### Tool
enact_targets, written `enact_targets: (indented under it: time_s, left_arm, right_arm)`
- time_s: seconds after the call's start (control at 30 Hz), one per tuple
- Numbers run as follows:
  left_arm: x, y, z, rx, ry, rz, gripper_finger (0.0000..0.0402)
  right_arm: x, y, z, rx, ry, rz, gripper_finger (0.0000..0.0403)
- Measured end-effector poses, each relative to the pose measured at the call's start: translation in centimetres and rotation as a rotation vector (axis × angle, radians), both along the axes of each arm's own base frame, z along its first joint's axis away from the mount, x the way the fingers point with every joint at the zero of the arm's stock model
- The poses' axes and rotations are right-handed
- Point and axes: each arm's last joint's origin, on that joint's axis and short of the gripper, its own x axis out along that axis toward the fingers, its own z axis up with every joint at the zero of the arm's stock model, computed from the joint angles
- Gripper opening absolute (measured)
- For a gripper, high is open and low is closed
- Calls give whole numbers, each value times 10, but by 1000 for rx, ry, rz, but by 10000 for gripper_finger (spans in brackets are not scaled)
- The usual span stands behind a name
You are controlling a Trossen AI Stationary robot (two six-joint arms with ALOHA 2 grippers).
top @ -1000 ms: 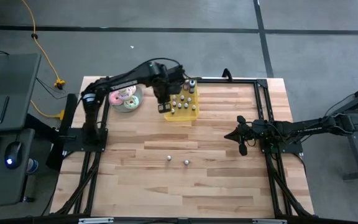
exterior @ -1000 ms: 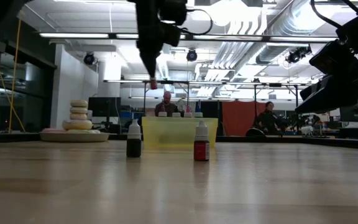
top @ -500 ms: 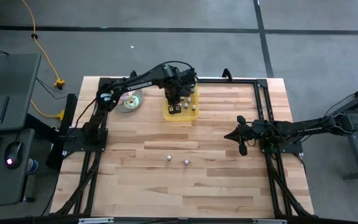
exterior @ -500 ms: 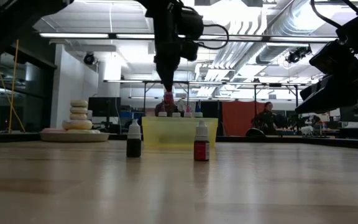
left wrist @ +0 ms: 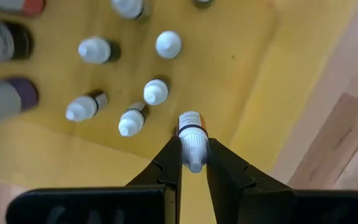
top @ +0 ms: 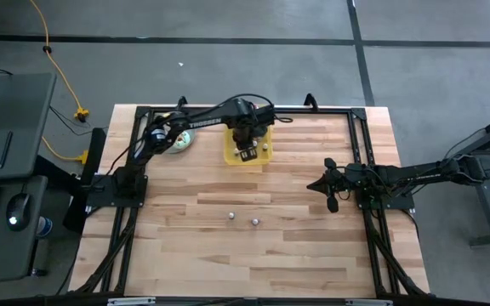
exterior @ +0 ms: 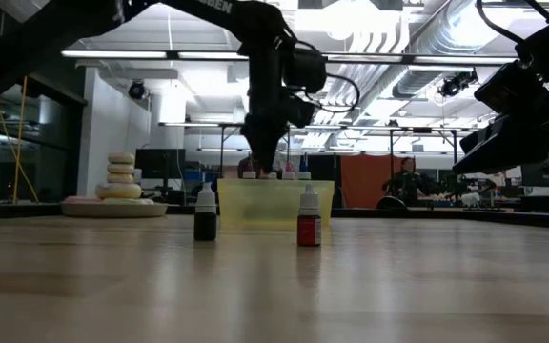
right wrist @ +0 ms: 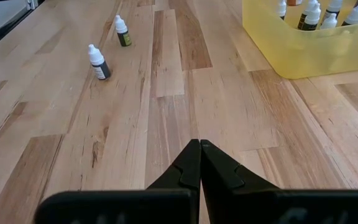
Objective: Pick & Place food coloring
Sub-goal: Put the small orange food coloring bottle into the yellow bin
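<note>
- Far left on the surface [top: 270, 255] we've got the plate of donuts [top: 177, 138], well clear of the action, so we're not worried about that getting bumped.
- Next over, the left end effector [left wrist: 193, 163] hangs over the yellow tray [top: 264, 158], fingers clamped on the cap end of one small food coloring bottle [left wrist: 192, 134]. It's held by the ribbed white cap only, so we reckon it could swivel or slip out if the arm jerks.
- The bottle is over the near edge of the tray floor, beside several other white-capped bottles [left wrist: 156, 92]. If we let go too high or tilted, it'll probably tip and knock its neighbours over, or roll toward the rim.
- We'd also watch the fingers on the way down: they could clip the nearby caps.
- Out in the middle of the surface, two more bottles, a dark one [exterior: 205, 213] and a red one [exterior: 309, 218], stand upright and well apart from the tray, not yet collected as far as we can judge.
- Far right, the right end effector [right wrist: 200, 155] waits with fingers pressed together, holding nothing, pointing toward those two bottles.
</note>
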Motion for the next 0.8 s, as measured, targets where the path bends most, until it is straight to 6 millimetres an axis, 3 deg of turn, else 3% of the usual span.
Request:
enact_targets:
  time_s: [0.3, 0.8]
  left_arm:
    - [4, 1, -14, -30, 12, 168, 43]
    - [13, 2, -40, -26, 50, 171, 43]
  right_arm:
    - [0, 0, 0, 0, 0, 0, 0]
    - [0, 0, 0, 0, 0, 0, 0]
